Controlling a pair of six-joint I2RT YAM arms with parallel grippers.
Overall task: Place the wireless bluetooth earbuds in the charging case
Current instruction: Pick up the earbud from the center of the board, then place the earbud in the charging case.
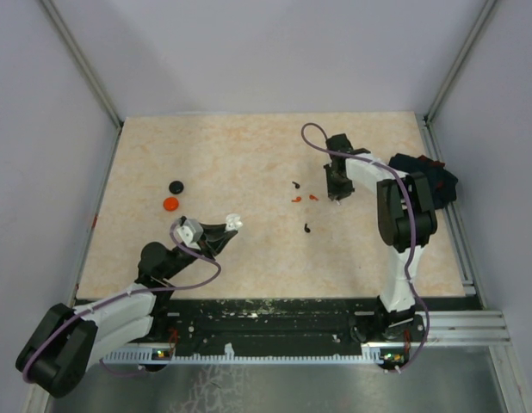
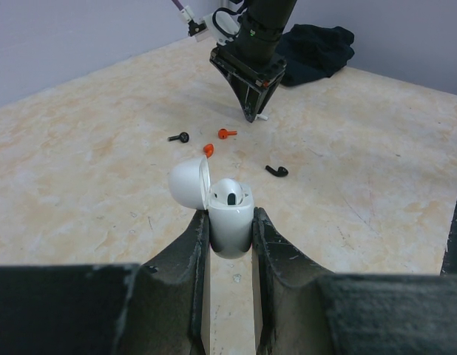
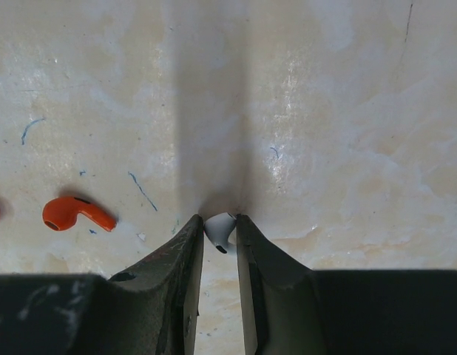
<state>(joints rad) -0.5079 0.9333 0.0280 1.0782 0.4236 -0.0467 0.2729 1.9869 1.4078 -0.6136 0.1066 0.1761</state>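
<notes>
My left gripper (image 2: 230, 220) is shut on the white charging case (image 2: 230, 211) and holds it upright, lid open to the left, with one dark socket showing. In the top view it (image 1: 232, 224) is at the near left. My right gripper (image 3: 219, 224) is shut on a white earbud (image 3: 219, 232), its tips down at the table surface, right of the loose buds (image 1: 335, 197). On the table lie two red-orange earbuds (image 1: 297, 199) (image 1: 313, 197) and two black earbuds (image 1: 296, 183) (image 1: 307, 228). One red-orange bud (image 3: 77, 213) lies left of my right fingers.
A round black disc (image 1: 176, 186) and a red disc (image 1: 170, 204) lie at the left of the table. A dark navy cloth bundle (image 1: 431, 176) sits at the right edge behind my right arm. Metal frame rails run along the table's sides.
</notes>
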